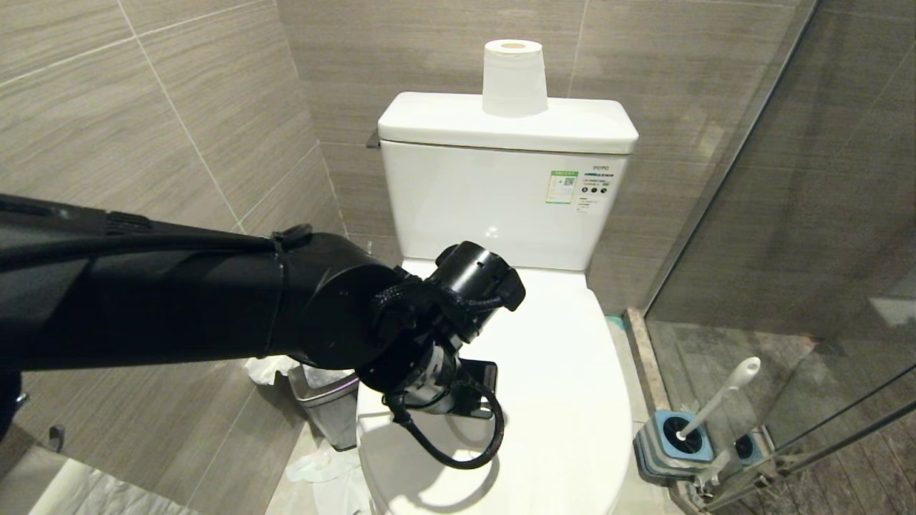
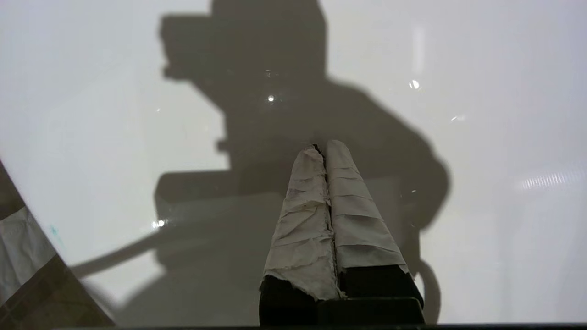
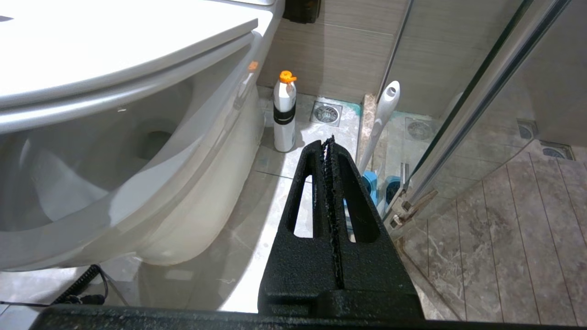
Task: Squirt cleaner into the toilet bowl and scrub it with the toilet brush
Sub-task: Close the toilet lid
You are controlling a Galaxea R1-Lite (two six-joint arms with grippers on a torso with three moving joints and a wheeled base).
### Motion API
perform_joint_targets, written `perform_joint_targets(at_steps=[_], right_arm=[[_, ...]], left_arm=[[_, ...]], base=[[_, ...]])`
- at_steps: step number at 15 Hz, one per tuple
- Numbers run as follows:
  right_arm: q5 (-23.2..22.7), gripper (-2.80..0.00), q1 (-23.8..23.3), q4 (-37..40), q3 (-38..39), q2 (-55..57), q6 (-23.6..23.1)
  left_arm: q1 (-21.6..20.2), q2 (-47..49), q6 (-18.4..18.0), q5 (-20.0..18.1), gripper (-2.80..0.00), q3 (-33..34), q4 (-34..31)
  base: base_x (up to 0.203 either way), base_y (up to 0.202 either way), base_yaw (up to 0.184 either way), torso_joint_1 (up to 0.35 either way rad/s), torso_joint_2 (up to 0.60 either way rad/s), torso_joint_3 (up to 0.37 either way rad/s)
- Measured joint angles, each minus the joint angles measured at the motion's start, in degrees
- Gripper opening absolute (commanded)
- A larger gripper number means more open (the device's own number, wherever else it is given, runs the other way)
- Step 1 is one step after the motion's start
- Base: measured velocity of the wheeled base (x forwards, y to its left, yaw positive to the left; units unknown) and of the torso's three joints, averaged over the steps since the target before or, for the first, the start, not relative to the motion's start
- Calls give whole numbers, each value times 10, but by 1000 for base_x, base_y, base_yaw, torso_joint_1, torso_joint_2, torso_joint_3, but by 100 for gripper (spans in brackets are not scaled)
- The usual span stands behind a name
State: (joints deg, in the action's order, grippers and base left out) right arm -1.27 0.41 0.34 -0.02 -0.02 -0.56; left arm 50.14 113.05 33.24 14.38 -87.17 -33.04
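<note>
The white toilet bowl [image 1: 572, 400] has its lid [image 2: 481, 137] down, so the basin is hidden and no cleaner shows. My left arm [image 1: 322, 315] reaches in over the lid. Just above the lid, the left gripper [image 2: 324, 147] is shut and holds nothing; its fingers [image 2: 353, 206] are wrapped in white tape. The toilet brush [image 1: 719, 397] stands in its blue-and-grey holder [image 1: 676, 443] on the floor to the right of the toilet. My right gripper [image 3: 329, 140] hangs low beside the bowl [image 3: 137, 183], shut and empty, pointing toward the brush handle [image 3: 383, 114].
A white bottle with an orange cap [image 3: 284, 114] stands on the floor by the toilet's base. A toilet paper roll [image 1: 514, 79] sits on the tank. A small steel bin [image 1: 329, 400] is left of the toilet. The glass shower door [image 1: 787, 214] closes off the right.
</note>
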Motion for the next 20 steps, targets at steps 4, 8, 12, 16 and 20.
perform_joint_targets(at_steps=[4, 8, 12, 16, 20], right_arm=[[0, -280, 0, 0, 0, 0, 0], [0, -280, 0, 0, 0, 0, 0], [0, -280, 0, 0, 0, 0, 0], [0, -280, 0, 0, 0, 0, 0], [0, -280, 0, 0, 0, 0, 0]], left_arm=[[-2, 23, -4, 3, -280, 24, 16], [1, 47, -4, 17, -280, 32, 22], [2, 69, -3, 26, -280, 41, 33], [7, 88, 0, 27, -280, 50, 34], [18, 103, 1, 26, -280, 56, 39]], base=[[0, 0, 0, 0, 0, 0], [0, 0, 0, 0, 0, 0], [0, 0, 0, 0, 0, 0], [0, 0, 0, 0, 0, 0], [0, 0, 0, 0, 0, 0]])
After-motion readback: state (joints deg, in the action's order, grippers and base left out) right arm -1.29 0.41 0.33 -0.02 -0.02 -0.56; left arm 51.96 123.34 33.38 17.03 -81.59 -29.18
